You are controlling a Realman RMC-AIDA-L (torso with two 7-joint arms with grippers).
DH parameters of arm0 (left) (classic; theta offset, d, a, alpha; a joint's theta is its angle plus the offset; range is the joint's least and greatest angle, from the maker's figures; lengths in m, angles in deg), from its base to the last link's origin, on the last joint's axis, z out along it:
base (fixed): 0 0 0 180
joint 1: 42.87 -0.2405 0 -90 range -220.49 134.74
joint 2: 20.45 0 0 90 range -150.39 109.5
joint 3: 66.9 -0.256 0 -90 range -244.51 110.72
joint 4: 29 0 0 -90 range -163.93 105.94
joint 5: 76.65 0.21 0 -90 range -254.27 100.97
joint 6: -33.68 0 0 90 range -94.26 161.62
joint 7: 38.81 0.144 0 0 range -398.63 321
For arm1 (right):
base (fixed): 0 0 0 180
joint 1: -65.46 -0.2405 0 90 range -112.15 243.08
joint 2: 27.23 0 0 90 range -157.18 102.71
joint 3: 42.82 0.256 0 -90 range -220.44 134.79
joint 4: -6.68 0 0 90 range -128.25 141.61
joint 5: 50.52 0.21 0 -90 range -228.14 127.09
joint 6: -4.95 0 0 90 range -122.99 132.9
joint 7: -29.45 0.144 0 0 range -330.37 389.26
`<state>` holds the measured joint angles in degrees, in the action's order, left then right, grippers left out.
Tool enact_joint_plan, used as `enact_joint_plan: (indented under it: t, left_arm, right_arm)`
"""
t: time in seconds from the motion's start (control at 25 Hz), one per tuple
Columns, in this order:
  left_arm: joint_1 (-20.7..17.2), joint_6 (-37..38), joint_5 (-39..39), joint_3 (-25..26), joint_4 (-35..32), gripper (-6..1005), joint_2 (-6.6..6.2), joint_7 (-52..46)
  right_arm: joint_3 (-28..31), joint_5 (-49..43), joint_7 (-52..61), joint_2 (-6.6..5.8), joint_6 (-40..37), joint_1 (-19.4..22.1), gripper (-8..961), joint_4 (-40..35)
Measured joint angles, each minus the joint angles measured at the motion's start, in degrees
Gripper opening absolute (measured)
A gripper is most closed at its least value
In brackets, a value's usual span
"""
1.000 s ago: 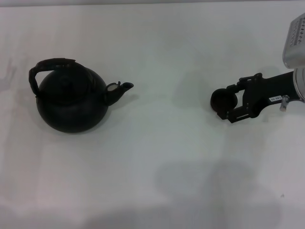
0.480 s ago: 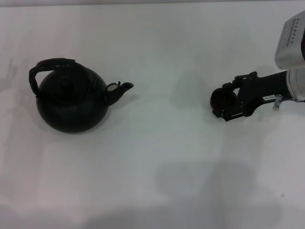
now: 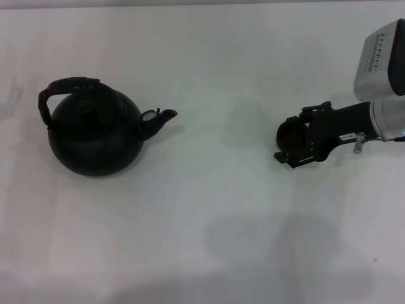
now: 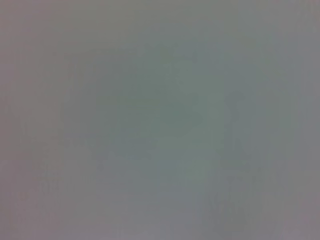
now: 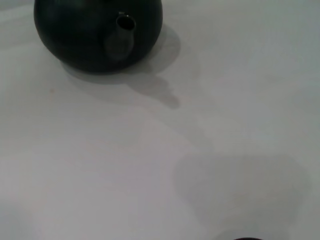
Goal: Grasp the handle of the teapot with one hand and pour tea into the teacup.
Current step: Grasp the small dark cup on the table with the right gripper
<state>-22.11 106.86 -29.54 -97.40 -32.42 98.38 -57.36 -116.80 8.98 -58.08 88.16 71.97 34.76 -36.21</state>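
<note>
Teapot (image 3: 95, 136) sat upright toward the left edge of your white surface (image 3: 209, 209), handle (image 3: 63, 88) arched over its top, spout facing right, teacup (image 3: 290, 134) well apart near the right edge, your right pincer (image 3: 288, 144) clamped around that teacup.

Nothing here can be read. The right arm's black end effector (image 3: 292, 144) carries a small white sticker (image 3: 347, 135) with dark marks on it, too small to make out. The silver housing (image 3: 382, 58) above it shows rows of fine print or ribbing, equally illegible. The teapot (image 3: 95, 130) and the white desk (image 3: 209, 215) bear no lettering, brand or number that I can see. The left wrist view shows only a blank grey blur.
</note>
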Motion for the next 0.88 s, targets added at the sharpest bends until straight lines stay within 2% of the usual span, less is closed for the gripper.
enact_joint_plan:
  t: [0.6, 0.88]
  left_arm:
    - [-0.47, -0.06, 0.0, 0.0, 0.0, 834, 0.08, 0.0]
    - [-0.46, 0.04, 0.0, 0.0, 0.0, 832, 0.09, 0.0]
  right_arm:
    - [-1.18, 0.25, 0.03, -0.01, -0.14, -0.17, 860, -0.57]
    - [-1.07, 0.17, 0.34, -0.14, 0.01, 0.06, 730, -0.67]
